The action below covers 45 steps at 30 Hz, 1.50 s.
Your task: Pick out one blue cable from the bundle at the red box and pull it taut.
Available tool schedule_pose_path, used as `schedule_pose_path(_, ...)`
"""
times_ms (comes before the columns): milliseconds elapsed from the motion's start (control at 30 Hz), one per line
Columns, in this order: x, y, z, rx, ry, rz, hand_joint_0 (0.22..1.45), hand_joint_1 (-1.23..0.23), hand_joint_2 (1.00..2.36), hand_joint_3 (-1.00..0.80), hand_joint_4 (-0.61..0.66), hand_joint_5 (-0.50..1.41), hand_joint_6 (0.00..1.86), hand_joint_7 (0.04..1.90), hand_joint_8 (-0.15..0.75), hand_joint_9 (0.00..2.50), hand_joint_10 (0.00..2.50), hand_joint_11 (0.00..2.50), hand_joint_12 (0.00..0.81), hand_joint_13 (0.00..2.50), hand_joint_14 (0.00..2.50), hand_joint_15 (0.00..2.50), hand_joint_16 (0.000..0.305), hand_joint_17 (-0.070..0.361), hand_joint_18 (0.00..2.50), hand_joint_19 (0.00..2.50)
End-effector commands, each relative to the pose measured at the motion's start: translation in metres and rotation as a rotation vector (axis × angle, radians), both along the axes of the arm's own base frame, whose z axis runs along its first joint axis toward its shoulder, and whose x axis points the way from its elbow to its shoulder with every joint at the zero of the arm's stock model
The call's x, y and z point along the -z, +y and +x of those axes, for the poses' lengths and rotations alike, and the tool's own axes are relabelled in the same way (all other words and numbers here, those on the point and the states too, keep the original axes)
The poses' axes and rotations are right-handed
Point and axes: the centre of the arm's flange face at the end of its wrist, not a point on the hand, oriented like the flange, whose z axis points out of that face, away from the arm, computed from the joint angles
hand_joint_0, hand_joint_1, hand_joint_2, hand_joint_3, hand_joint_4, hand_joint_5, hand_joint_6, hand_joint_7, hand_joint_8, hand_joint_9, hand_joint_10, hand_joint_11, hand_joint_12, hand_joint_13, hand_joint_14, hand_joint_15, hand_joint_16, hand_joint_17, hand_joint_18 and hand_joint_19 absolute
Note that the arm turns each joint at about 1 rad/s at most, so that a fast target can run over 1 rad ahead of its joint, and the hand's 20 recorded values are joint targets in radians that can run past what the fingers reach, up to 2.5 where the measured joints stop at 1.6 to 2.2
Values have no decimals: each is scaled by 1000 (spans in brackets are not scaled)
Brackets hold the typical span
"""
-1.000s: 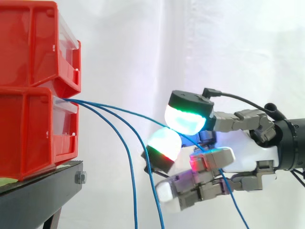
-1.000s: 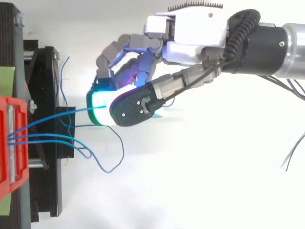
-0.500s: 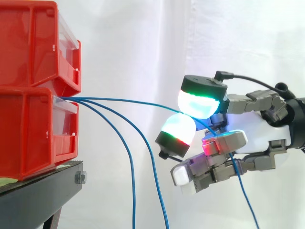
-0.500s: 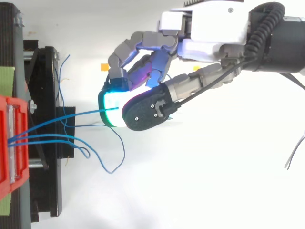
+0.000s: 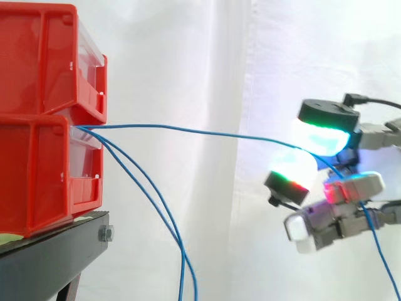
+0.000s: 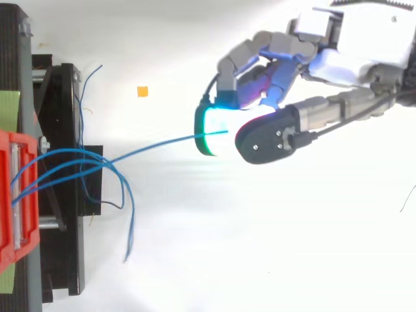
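Pinching a single blue cable [image 5: 207,130] between two glowing fingertips [image 5: 321,137], the hand [image 5: 341,216] hangs well off to the right of the red bins [image 5: 37,175], its other fingers curled loosely underneath. The cable leaves the front lip of the lower bin, just under the upper one, and runs almost straight and nearly level across the open gap to the pads, with only a faint bow in it. Past the pinch its tail drops down steeply behind the curled fingers. From above, the same cable [image 6: 162,145] slants away from the black stand [image 6: 65,195] into the green-edged pad of the hand [image 6: 338,65]. The other blue cables [image 5: 182,263] sag slack from the same bin opening and hang down beside the stand.
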Motion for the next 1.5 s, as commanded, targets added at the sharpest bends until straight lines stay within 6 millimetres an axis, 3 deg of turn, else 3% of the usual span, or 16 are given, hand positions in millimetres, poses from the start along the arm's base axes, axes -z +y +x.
schedule_pose_path(0, 8, 8, -6, -1, 2, 13, 650, -698, 1018, -237, -72, -197, 922, 959, 223, 1233, 16, 1435, 103, 677, 15, 436, 4, 9, 335, 505)
schedule_pose_path(600, 8, 24, -4, -15, 7, -40, 653, -701, 1018, -237, -74, -196, 923, 961, 225, 1237, 16, 1425, 101, 680, 15, 440, 3, 8, 330, 512)
schedule_pose_path(1467, 8, 23, -4, -11, 11, -49, 630, -695, 1020, -208, -116, -194, 927, 962, 199, 1214, 16, 1415, 76, 667, 18, 485, 2, 5, 306, 567)
